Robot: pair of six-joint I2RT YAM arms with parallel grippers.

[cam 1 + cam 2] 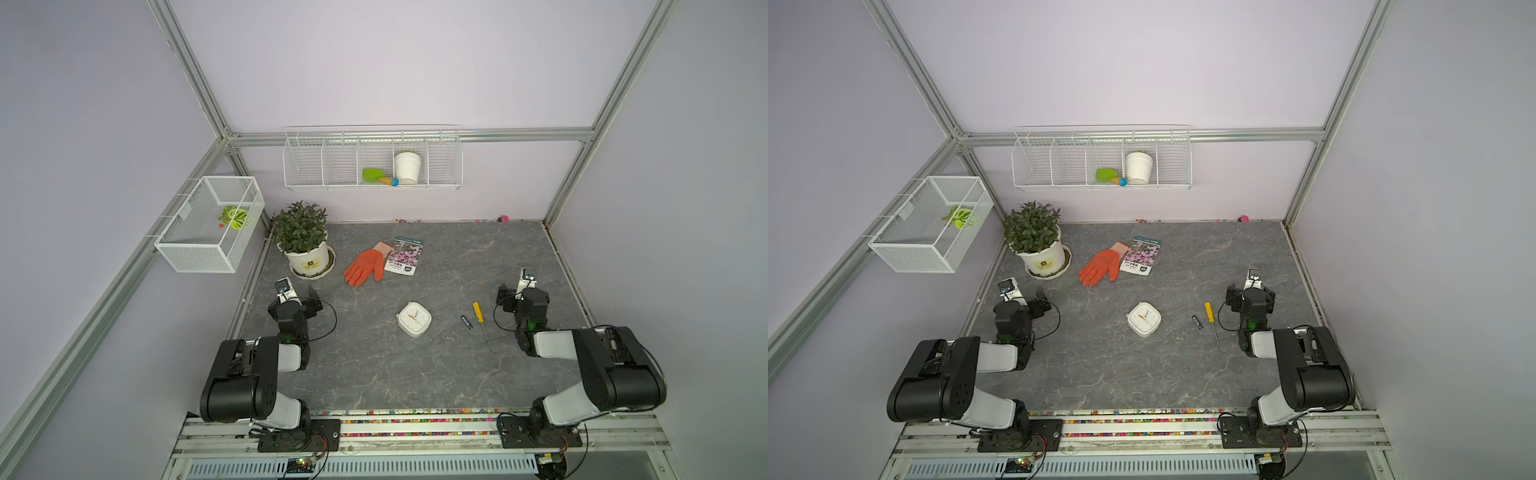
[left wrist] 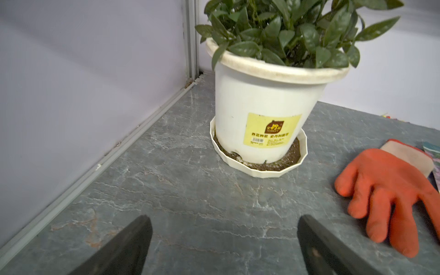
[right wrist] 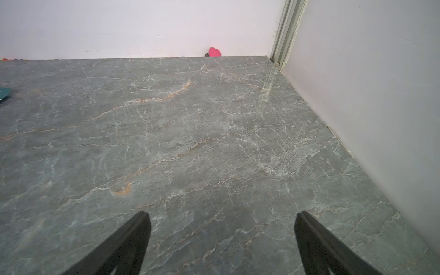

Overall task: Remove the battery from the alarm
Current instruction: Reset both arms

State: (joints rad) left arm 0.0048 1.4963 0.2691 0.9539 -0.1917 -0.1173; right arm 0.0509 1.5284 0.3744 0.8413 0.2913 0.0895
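Seemingly done: battery lies loose on worktop btw alarm (dial up) & screwdriver. Parked at sides, left jaws & right jaws wide apart, empty. Next: prob. nothing needed.

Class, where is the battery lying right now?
In both top views the battery lies loose on the table on the robot's right side, between the alarm and the screwdriver, nearer the screwdriver.
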